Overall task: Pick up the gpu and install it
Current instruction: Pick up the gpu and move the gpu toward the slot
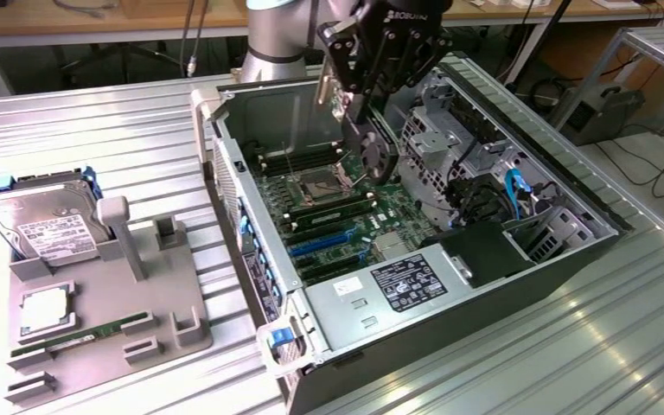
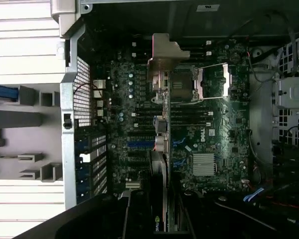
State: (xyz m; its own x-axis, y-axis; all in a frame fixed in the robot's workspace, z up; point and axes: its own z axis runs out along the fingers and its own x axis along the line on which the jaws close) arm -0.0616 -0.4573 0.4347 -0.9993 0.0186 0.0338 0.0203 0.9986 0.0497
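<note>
Gripper (image 1: pixel 361 93) is clamped on the gpu (image 1: pixel 376 156), which hangs edge-down over the motherboard (image 1: pixel 396 207) inside the open PC case (image 1: pixel 224 164). I judge the card light, stiff and fragile, best pinched along the board edges, clear of the fan.

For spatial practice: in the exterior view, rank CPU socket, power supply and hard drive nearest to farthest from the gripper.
1. CPU socket, beneath the gripper holding the gpu.
2. Power supply, at the case end.
3. Hard drive, far at the exterior view's left.
</note>
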